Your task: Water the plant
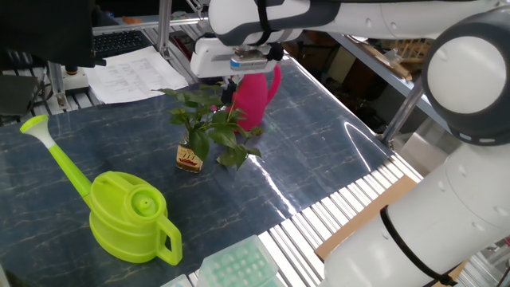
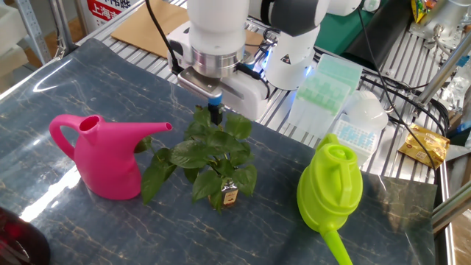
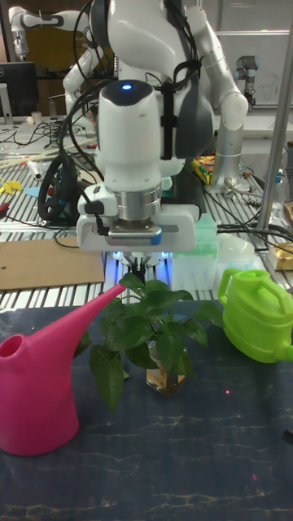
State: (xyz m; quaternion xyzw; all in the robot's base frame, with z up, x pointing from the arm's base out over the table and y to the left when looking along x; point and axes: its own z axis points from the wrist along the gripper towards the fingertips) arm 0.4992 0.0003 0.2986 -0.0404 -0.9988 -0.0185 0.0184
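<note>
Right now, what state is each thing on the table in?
Plant: upright in its bottle, untouched.
Pink can: upright, spout toward the plant, not held.
Green can: upright, not held.
Gripper: above the plant, holding nothing; shut.

Pink watering can (image 2: pixel 103 158), lime-green watering can (image 1: pixel 127 215), dark blue marbled table (image 1: pixel 303 143).

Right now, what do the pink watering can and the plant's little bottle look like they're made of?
The pink watering can looks like moulded plastic: uniform colour, soft sheen. The plant's bottle appears to be amber-brown glass, translucent, with a label; too small to be sure.
</note>
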